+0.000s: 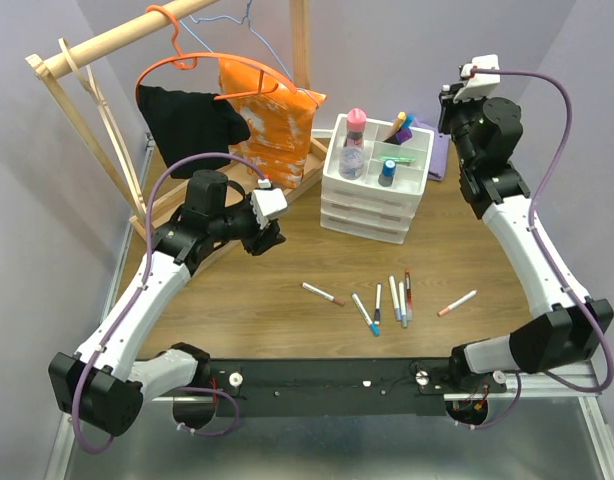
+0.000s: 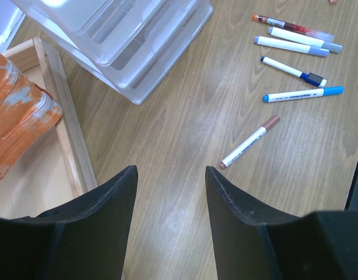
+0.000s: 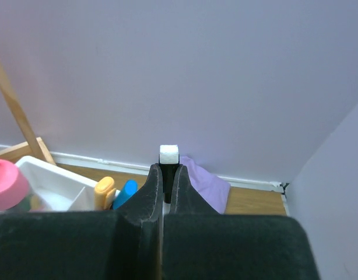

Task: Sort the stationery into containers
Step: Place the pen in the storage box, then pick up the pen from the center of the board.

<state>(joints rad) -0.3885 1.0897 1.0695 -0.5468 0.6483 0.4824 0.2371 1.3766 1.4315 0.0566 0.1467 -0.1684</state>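
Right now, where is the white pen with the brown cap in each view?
Top external: the white pen with the brown cap, lower centre, leftmost of the loose pens.
Left wrist: right of centre, beyond the open left gripper.
Right wrist: not in view.
Shared landmark: the white plastic drawer organiser.

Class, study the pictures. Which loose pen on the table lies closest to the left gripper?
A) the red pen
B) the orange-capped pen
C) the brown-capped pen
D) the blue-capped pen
C: in the left wrist view the brown-capped pen lies just beyond the open left gripper, while the blue-capped pen and the rest lie farther off.
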